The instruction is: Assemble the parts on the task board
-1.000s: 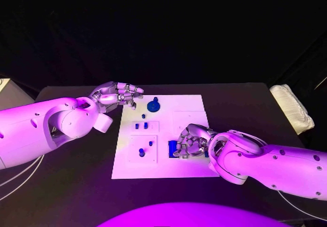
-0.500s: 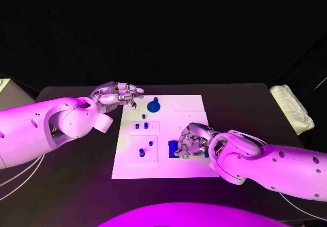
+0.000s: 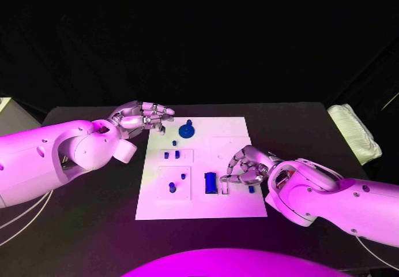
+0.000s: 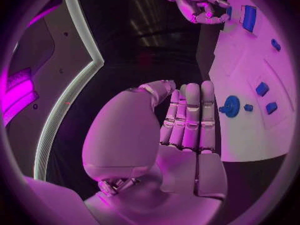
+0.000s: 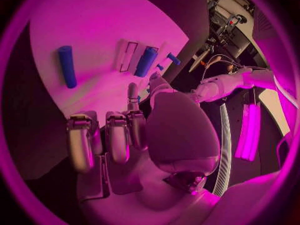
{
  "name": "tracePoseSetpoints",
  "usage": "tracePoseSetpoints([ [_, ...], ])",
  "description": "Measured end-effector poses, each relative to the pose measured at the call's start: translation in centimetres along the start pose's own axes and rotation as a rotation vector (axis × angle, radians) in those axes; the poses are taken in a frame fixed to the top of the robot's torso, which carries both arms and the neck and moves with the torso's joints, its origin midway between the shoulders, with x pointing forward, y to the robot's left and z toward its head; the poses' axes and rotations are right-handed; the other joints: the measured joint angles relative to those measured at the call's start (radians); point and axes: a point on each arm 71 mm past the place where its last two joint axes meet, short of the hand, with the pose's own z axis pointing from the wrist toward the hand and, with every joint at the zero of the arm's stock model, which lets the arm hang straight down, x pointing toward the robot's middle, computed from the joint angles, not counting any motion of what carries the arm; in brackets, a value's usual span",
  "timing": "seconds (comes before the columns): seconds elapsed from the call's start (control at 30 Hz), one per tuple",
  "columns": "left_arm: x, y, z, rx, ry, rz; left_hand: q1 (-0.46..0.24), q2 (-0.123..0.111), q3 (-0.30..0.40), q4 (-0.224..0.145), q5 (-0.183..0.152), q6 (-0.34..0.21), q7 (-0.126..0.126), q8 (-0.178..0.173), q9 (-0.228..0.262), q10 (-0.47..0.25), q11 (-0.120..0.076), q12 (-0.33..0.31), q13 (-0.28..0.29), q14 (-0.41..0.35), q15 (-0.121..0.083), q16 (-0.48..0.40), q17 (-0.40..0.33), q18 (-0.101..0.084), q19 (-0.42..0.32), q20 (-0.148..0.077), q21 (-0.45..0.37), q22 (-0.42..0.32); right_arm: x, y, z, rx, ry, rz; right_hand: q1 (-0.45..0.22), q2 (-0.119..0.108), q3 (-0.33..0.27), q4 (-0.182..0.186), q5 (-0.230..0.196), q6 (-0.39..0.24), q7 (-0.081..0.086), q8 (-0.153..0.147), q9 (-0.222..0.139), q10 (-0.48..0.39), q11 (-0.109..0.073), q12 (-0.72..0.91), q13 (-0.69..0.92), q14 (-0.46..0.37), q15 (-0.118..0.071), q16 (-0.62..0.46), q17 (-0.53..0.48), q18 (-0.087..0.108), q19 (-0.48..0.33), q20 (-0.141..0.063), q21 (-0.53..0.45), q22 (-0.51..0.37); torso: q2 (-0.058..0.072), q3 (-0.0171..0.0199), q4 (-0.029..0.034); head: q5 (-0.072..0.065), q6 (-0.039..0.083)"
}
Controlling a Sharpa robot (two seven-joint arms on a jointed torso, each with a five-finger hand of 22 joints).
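The white task board [image 3: 199, 202] lies mid-table. A blue block [image 3: 211, 183] stands on it beside one narrow slot. My right hand [image 3: 245, 170] hovers just right of that block, fingers loosely bent, holding nothing; the right wrist view shows the hand [image 5: 144, 130], the block [image 5: 147, 61] and a blue cylinder [image 5: 67, 65] lying on the board. A round blue part [image 3: 188, 130] sits at the far edge, small blue parts [image 3: 171, 154] mid-left, a blue peg [image 3: 172, 187] nearer. My left hand [image 3: 143, 118] hangs empty off the board's far left corner, fingers side by side [image 4: 187, 120].
A white folded cloth [image 3: 356, 131] lies at the table's right edge. A pale box corner [image 3: 7, 109] shows at the far left. Bare black table [image 3: 91, 219] surrounds the board on every side.
My right hand has drawn to the right off the blue block, which now stands uncovered. The left hand has stayed where it was.
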Motion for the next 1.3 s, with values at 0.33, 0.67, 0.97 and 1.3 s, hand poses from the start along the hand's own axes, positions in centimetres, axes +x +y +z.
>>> tracePoseSetpoints([
  [0.33,0.2,0.0,-0.1,0.001,0.005,-0.001,0.0,0.0,0.0,0.0,0.0,0.0,0.0,0.004,0.0,0.0,0.0,0.0,0.0,0.0,0.0,0.0,0.0,0.0,0.0,0.0,0.0,0.0,-2.8,-4.0,-2.2,0.097,-0.05,-0.019,0.016,0.008,0.0,0.0,0.0,0.0,0.0,0.0,0.0,0.0,0.0,0.0,0.0,0.0,0.0,0.0,0.0,0.0,0.0,0.0,0.0,0.0,0.001,-0.0008,0.0007,-0.011,0.002],
  [0.67,0.3,-0.1,-0.2,0.004,0.006,-0.001,0.0,0.0,0.0,0.0,0.0,0.0,0.0,0.004,0.0,0.0,0.0,0.0,0.0,0.0,0.0,0.0,0.0,0.0,0.0,0.0,0.0,0.0,-2.3,-6.0,-3.7,0.15,-0.051,-0.083,0.016,0.008,0.0,0.0,0.0,0.0,0.0,0.0,-0.001,0.0,0.0,-0.004,0.0,0.0,0.0,0.0,0.0,0.0,0.0,0.0,0.0,0.0,0.0,0.0015,-0.0025,-0.017,0.0],
  [0.97,0.3,-0.1,-0.2,0.005,0.006,0.0,0.0,0.0,0.0,0.0,0.0,0.0,0.0,0.01,0.0,0.0,0.0,0.008,0.0,-0.004,0.004,0.0,0.0,0.0,0.0,0.0,-0.005,-0.001,-0.6,-6.4,-3.4,0.174,-0.028,-0.108,0.015,0.007,-0.004,0.004,0.0,0.0,0.0,0.0,-0.002,-0.003,0.003,-0.004,0.0,0.0,0.0,0.0,0.0,0.0,0.0,0.0,0.0,0.0,0.002,0.0022,0.0,-0.013,0.0],
  [1.3,0.2,-0.1,-0.3,0.004,0.004,0.0,0.0,0.0,0.0,0.0,0.0,0.0,0.0,0.01,0.0,0.0,0.0,0.008,0.0,-0.004,0.004,0.0,0.0,0.0,0.0,0.0,-0.005,-0.001,0.8,-6.3,-2.5,0.18,-0.012,-0.124,0.0,0.01,-0.004,0.004,0.0,0.001,-0.001,0.003,0.002,-0.004,0.004,-0.004,0.0,0.0,0.0,0.0,0.0,0.0,0.0,0.0,0.0,0.0,0.002,0.0011,0.001,-0.013,-0.007],
])
